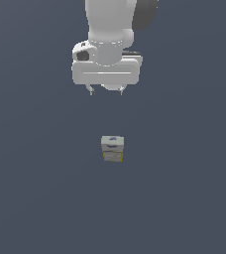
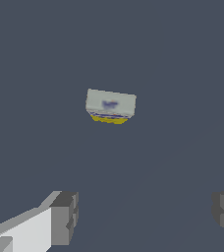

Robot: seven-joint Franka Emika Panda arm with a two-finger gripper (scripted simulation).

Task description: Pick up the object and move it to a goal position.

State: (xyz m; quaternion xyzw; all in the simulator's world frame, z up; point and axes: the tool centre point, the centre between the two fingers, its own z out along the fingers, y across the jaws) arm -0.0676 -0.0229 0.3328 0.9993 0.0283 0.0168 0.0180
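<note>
The object (image 1: 112,148) is a small pale grey-white box with a bluish mark on top and yellow along its lower edge, resting on the dark floor near the middle of the exterior view. My gripper (image 1: 105,91) hangs well above it and farther back, open, with nothing between its fingers. In the wrist view the object (image 2: 110,105) lies ahead of the two spread fingertips (image 2: 65,217), apart from them, and looks narrower than the gap between them.
The dark grey floor (image 1: 35,198) spreads flat around the box with no other objects or edges in view. The arm's white wrist body (image 1: 107,54) fills the upper middle of the exterior view.
</note>
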